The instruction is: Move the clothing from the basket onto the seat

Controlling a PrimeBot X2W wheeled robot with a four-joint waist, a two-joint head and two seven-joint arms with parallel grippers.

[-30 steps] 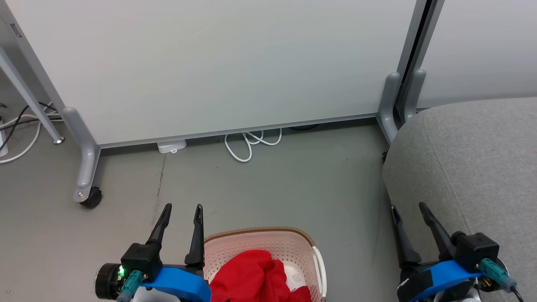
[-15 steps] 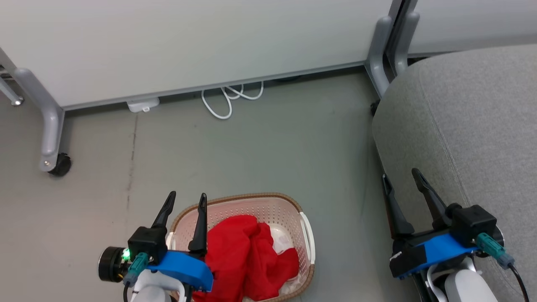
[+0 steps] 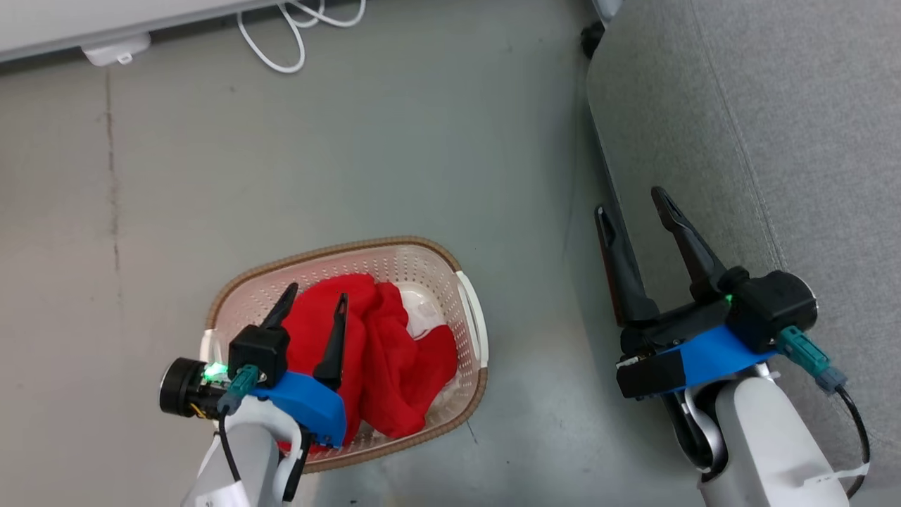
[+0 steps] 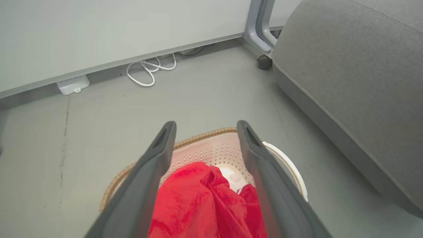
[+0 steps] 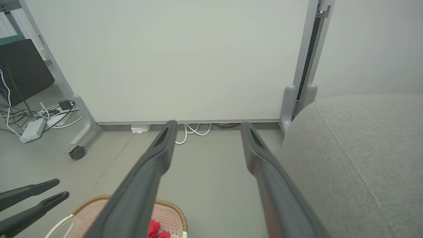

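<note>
Nearest, cut off by the bottom edge of the head view: the left forearm [image 3: 232, 458] and the right forearm [image 3: 760, 436]. Hidden under the left wrist and its blue cuff [image 3: 310, 408]: the near left corner of the basket [image 3: 338, 248] and the near part of the clothing [image 3: 394, 359]. Hard to make out: a white patch just beyond the red heap, either cloth or the bare base of the basket, cannot tell which. Not possible to count the garments either, only one crumpled red mass seen.

Left gripper [image 3: 317, 292] released, fingers wide apart, nothing grasped. Poised over the left half of the basket, fingertips pointing away from the robot. In the left wrist view, the red heap directly below and between the two fingers; touching or just above, cannot tell. Clothing inside the basket, piled toward its near side. Basket standing on the grey floor [image 3: 352, 141], apart from the seat [image 3: 774, 105], with a strip of floor between.

Right gripper [image 3: 628, 200] likewise released and empty, held at the left edge of the seat, well apart from the clothing. Seat cut off at the right and at the top of the head view.

Farthest: a looped white cable [image 3: 281, 42] and a small white box [image 3: 116, 51] at the foot of a pale partition [image 4: 99, 33].
</note>
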